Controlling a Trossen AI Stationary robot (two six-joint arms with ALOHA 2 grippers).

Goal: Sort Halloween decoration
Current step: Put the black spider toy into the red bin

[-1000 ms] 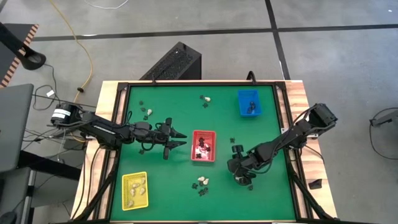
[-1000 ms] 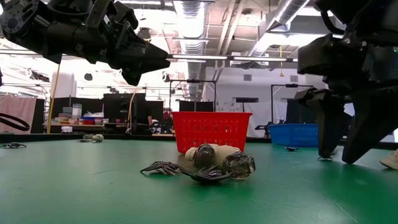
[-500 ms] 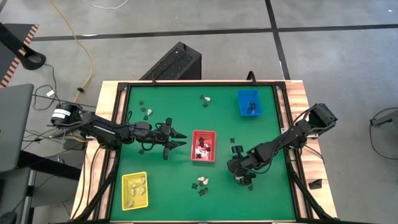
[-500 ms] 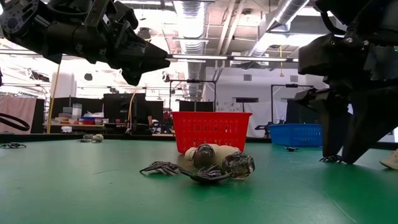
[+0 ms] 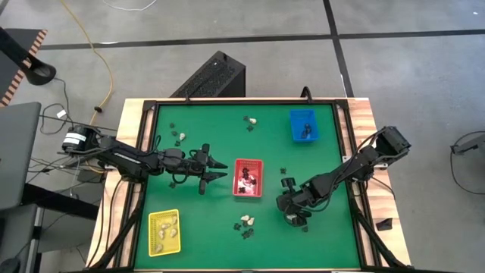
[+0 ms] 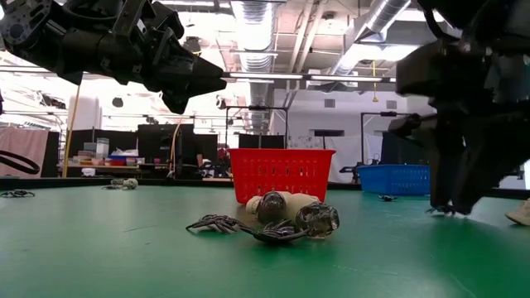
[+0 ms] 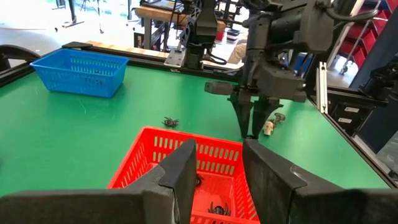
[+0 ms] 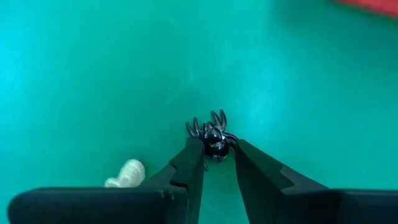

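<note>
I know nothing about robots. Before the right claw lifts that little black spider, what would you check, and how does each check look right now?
1. Spider sits between the right claw fingertips: ok.
2. Fingers fully clamped on it: cannot tell.
3. Cream piece stays outside the grip: ok.
4. Left claw waits open beside the red tray, away from the right arm: ok.
5. Red tray already holds black spiders, so the destination fits: ok.

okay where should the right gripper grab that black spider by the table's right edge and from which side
Grip the spider by its round body, from straight above. Its thin legs splay flat on the mat, so only the body gives purchase. The right gripper already straddles the body with its fingers on either side.
</note>
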